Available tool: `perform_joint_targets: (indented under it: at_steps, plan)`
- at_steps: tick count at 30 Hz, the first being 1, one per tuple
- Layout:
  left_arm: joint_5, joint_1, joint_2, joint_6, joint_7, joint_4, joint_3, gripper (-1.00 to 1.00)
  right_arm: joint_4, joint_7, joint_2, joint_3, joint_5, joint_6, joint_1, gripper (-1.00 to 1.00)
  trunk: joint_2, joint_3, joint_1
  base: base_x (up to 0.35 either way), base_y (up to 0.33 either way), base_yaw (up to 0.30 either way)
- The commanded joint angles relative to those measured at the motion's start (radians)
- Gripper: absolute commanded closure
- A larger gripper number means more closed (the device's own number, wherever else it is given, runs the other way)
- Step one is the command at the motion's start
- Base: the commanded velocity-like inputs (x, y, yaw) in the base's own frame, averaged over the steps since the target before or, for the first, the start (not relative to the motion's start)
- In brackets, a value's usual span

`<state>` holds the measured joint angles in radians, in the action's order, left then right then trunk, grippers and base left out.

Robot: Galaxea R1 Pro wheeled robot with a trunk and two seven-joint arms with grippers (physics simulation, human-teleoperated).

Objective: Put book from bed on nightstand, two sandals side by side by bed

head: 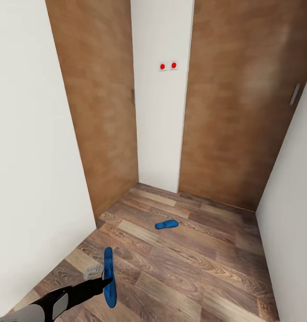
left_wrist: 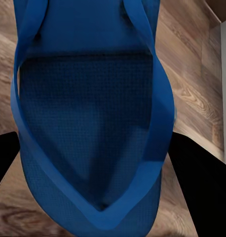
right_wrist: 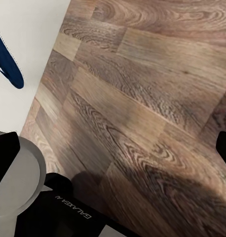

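One blue sandal lies flat on the wood floor near the corner of the room. The other sandal hangs on edge above the floor at the lower left, and my left gripper is shut on it. In the left wrist view this sandal spans the space between the black fingers, straps toward the camera. My right gripper is open over bare floor, with the tip of the held sandal off to one side. The book, the bed and the nightstand are out of view.
Two brown wooden doors flank a white wall strip with two red buttons. White walls close in on the left and right. Plank floor stretches between the sandals. My own base shows in the right wrist view.
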<state>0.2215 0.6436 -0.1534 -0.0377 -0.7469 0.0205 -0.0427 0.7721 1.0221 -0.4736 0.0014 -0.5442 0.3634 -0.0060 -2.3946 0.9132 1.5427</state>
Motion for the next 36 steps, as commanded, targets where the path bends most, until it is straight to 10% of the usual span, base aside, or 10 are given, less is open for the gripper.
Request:
perform_joint_targets:
  at_steps: [1,36]
  plan:
    - [0.001,0.001,0.0,-0.004,-0.004,-0.001,-0.005,1.0,0.0,0.001,0.0,0.0,-0.008,0.009,0.0,-1.0,0.0,0.001,0.0,0.01,0.0,0.253]
    - [0.001,-0.012,0.0,0.018,0.003,-0.001,-0.004,1.0,0.0,0.0,0.0,0.0,-0.008,0.008,0.0,-1.0,0.0,0.001,0.0,0.072,-0.023,0.02]
